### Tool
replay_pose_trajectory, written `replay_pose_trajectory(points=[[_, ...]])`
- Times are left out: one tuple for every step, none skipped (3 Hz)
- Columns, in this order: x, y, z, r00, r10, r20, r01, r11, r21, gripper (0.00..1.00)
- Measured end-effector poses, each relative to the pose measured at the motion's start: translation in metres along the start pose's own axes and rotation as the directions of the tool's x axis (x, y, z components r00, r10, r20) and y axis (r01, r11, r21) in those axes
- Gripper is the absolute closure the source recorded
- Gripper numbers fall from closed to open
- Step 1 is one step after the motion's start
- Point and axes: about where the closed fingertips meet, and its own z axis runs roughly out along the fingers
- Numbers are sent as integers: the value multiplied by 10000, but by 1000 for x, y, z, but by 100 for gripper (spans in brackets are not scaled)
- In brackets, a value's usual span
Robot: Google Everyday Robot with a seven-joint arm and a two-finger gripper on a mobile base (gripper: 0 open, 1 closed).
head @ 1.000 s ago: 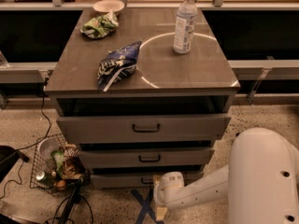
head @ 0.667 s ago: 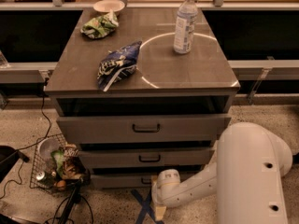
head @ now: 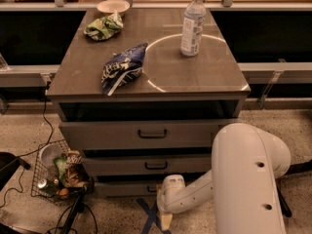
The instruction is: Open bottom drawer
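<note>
We see a glossy white arm (head: 246, 179): a fat rounded shell at the near right with two small dark screw holes, narrowing leftward into a slimmer white link and a round wrist cap; the gripper (head: 165, 217), pale tan, sits low just under that cap

You see a grey-brown bottom drawer (head: 122, 188), the white gripper (head: 165, 217) low in front of it, a blue-and-white crisp bag (head: 122, 68), a green bag (head: 102, 27), and blue tape (head: 146, 211) on the speckled beige floor (head: 273, 118).
</note>
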Motion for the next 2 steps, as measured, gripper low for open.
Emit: replay_pose_trajectory(points=[[-3, -1, 7, 10000, -58, 66, 59, 9999, -121, 0], [-4, -2, 15, 9999, -93, 70, 95, 9996, -256, 0]])
